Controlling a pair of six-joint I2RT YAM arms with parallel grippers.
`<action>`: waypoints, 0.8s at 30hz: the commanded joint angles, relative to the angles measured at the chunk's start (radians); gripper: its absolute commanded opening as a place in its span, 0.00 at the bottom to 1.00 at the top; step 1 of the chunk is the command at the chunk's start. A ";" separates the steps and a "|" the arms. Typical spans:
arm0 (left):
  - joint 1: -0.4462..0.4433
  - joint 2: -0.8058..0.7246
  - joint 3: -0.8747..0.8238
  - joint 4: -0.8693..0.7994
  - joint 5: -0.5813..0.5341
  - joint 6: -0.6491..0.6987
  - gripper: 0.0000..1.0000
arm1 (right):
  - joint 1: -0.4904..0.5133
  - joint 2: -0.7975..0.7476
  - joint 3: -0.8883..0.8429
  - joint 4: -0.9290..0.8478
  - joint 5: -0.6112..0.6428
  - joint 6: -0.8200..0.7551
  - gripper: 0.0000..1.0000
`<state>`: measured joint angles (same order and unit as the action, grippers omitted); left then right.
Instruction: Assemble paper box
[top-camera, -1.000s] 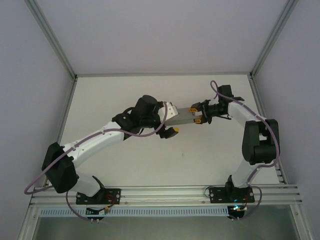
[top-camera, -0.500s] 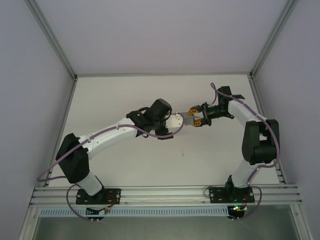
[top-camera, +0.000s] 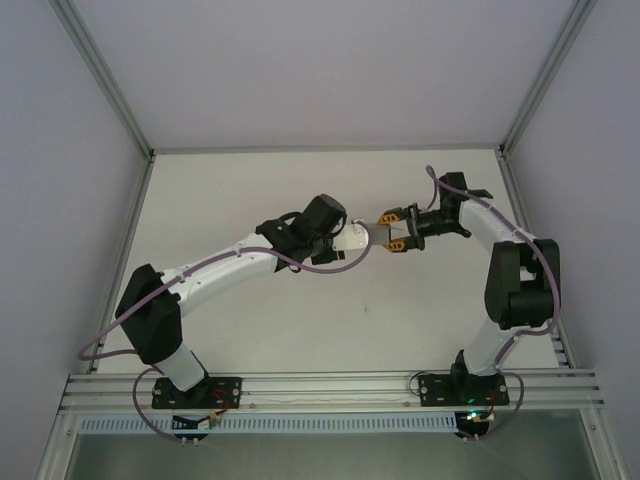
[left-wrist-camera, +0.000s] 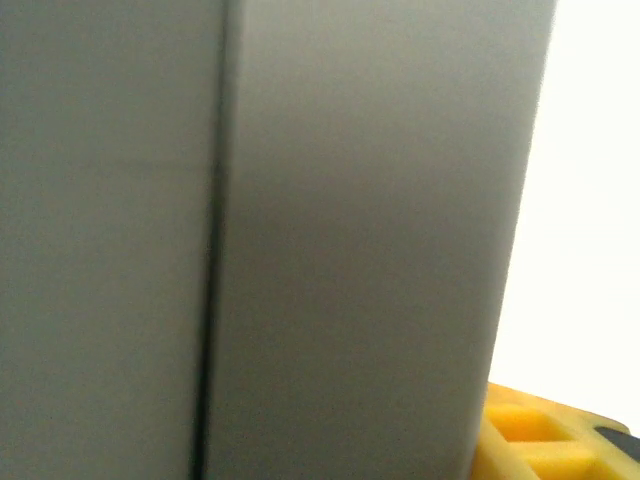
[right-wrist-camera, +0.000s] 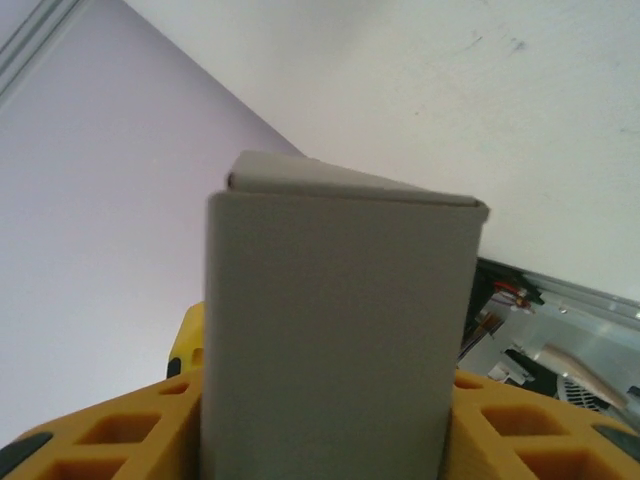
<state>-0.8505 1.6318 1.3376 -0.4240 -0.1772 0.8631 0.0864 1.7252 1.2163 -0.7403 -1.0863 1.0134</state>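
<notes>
My right pincer (right-wrist-camera: 325, 440) grips the paper box (right-wrist-camera: 335, 300), yellow fingers (right-wrist-camera: 110, 435) flush on both its side walls, box held above the tabletop (top-camera: 250, 190). My left pincer (top-camera: 340, 254) sits at the box's opposite end, grey wall close against its camera, one yellow finger (left-wrist-camera: 540, 440) beside it; whether it grips, cannot tell.

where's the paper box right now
In the top view the paper box is just right of the middle of the table, its right end gripped by the right gripper, with the left gripper at its left end.
</notes>
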 joint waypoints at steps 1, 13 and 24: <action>-0.002 0.002 0.037 -0.015 0.001 0.014 0.49 | 0.008 -0.034 -0.021 0.041 -0.063 0.024 0.62; 0.036 0.022 0.076 -0.275 0.201 -0.005 0.43 | -0.024 -0.221 0.118 -0.054 0.684 -0.385 1.00; 0.115 0.190 0.143 -0.389 0.258 -0.064 0.42 | -0.018 -0.677 -0.402 0.689 0.518 -0.967 1.00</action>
<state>-0.7483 1.7969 1.4403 -0.7498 0.0383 0.8169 0.0650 1.0584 0.8318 -0.2176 -0.3866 0.2798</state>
